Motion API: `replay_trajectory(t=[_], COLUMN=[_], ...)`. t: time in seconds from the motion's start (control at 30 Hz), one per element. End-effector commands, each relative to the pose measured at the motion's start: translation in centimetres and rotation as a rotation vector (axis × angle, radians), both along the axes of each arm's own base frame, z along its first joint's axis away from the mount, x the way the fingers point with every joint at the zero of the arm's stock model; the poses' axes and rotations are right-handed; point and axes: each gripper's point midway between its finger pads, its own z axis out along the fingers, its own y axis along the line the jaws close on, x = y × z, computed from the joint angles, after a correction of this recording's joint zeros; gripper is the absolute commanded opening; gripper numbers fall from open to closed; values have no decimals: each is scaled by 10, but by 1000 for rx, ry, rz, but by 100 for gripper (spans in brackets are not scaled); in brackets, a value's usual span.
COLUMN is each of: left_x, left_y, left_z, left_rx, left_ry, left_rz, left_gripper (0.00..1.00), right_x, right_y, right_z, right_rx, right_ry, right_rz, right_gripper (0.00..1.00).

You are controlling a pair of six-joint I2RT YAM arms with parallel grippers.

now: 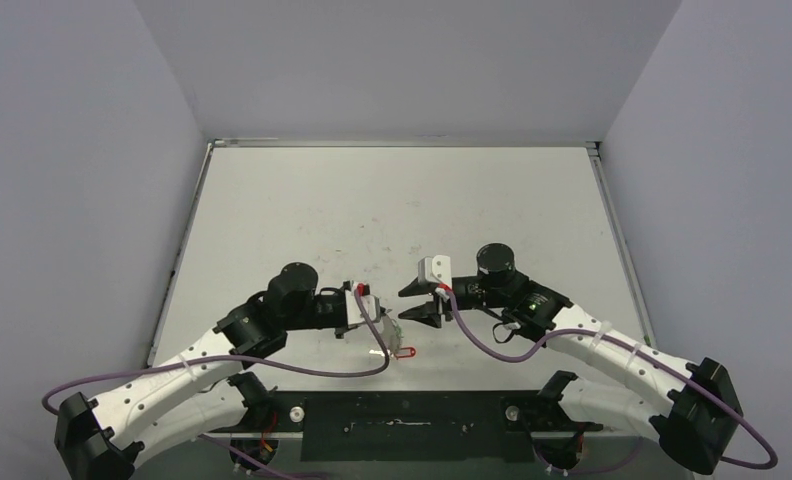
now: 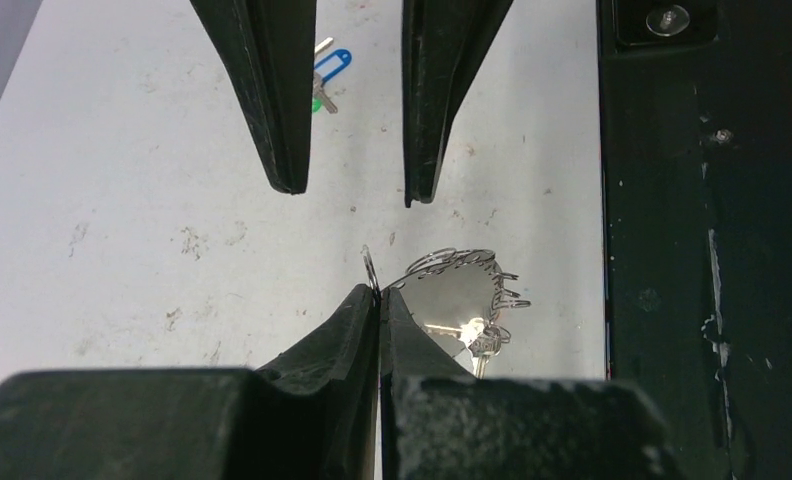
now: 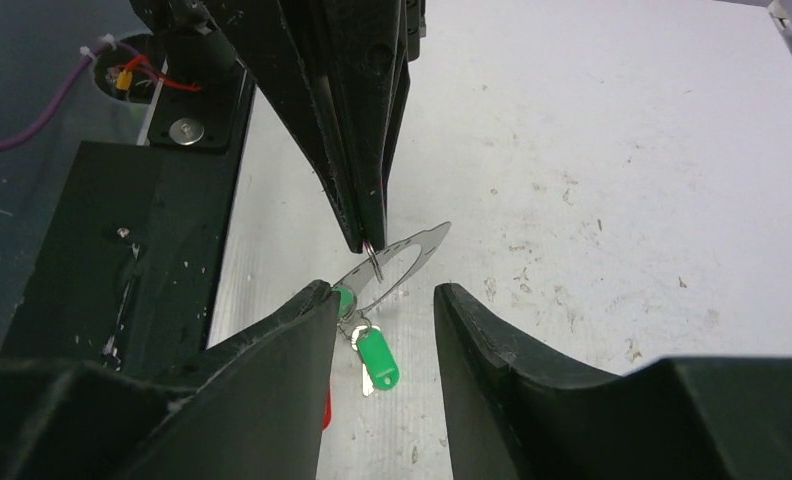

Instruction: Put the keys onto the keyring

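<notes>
Black base plate point(image 1: 402, 425), scuffed white table point(image 1: 392, 200), grey walls point(image 1: 72, 150)

Entry, two arms: we list the left arm point(image 1: 162, 395) and right arm point(image 1: 622, 355), each with white link shells dotted with small dark holes, round black joint housings point(image 1: 294, 285) and black base blocks point(image 1: 82, 440). We also record a purple cable point(image 1: 312, 372) per arm, white wrist blocks point(image 1: 435, 268) and black tapered fingers point(image 3: 272, 380).
</notes>
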Motion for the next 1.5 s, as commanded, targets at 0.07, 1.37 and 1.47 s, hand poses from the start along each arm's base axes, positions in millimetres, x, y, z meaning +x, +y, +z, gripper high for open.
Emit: replay_trajectory(t=[0.07,1.37,1.47], left_x=[1,7,8], left_y=[-7,0,7], left_z=[20,26,22], left_rx=[8,-31,-82], left_ry=[-43,-69,-75], left_rz=[-54,22,75], left_gripper=[0,24,28], right_x=[-3,1,-1], right_y=[12,33,32], right_z=[6,22,24], right_rx=[-19,130,199], right_ry=[-38,2,32], right_rz=[84,40,19], right_gripper=[36,0,0])
